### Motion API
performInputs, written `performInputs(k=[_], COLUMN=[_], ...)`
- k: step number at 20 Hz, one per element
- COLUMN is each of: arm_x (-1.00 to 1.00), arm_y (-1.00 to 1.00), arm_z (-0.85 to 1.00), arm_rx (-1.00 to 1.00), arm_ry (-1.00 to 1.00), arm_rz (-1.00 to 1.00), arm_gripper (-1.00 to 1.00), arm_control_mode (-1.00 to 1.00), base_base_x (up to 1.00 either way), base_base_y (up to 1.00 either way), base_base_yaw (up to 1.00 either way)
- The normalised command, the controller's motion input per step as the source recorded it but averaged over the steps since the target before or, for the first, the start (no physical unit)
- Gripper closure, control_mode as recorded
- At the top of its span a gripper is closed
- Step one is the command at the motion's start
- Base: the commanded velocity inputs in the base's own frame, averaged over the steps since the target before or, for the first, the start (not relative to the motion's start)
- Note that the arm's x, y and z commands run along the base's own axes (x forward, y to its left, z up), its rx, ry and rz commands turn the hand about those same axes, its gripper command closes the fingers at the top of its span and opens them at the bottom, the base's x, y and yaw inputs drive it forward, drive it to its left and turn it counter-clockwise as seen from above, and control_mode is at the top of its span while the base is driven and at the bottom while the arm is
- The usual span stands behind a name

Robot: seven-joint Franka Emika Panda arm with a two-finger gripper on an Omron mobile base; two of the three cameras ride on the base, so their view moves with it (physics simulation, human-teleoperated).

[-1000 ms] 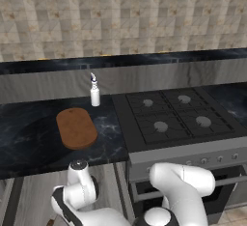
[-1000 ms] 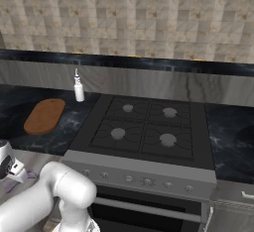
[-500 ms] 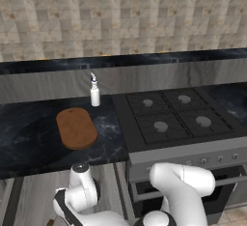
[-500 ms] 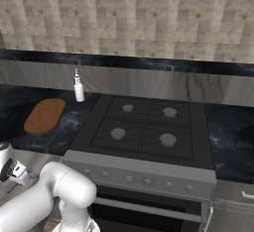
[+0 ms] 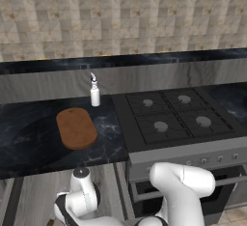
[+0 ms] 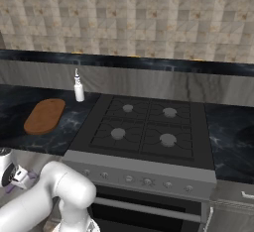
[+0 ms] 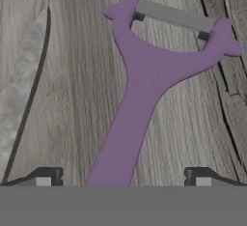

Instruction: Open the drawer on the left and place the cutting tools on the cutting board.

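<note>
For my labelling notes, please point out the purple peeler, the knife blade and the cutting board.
purple peeler (image 7: 144,82): hand view, where handle meets the Y fork.
knife blade (image 7: 21,85): hand view, middle of the blade.
cutting board (image 5: 76,127): left base view, centre of its top face.

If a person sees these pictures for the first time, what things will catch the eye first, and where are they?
In the hand view, the lilac-purple Y-shaped peeler lies on the pale wood grain of the drawer, its handle running down between the tips of the open tool, with a silver knife blade at the left. Up on the dark counter, the brown cutting board lies bare beside the hob.
</note>
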Motion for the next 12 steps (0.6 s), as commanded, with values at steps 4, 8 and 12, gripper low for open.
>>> performInputs(k=[4, 8, 12], arm_x=[0.0, 0.0, 0.0], arm_y=[0.0, 0.0, 0.0], arm_z=[-0.19, -0.08, -0.08], arm_rx=[0.0, 0.0, 0.0], arm_ry=[0.0, 0.03, 0.04], arm_rz=[0.0, 0.0, 0.0], arm_gripper=[-1.0, -1.0, -1.0], arm_control_mode=[-1.0, -1.0, -1.0], base_base_x=[0.0, 0.0, 0.0], base_base_y=[0.0, 0.0, 0.0], base_base_yaw=[0.0, 0.0, 0.0])
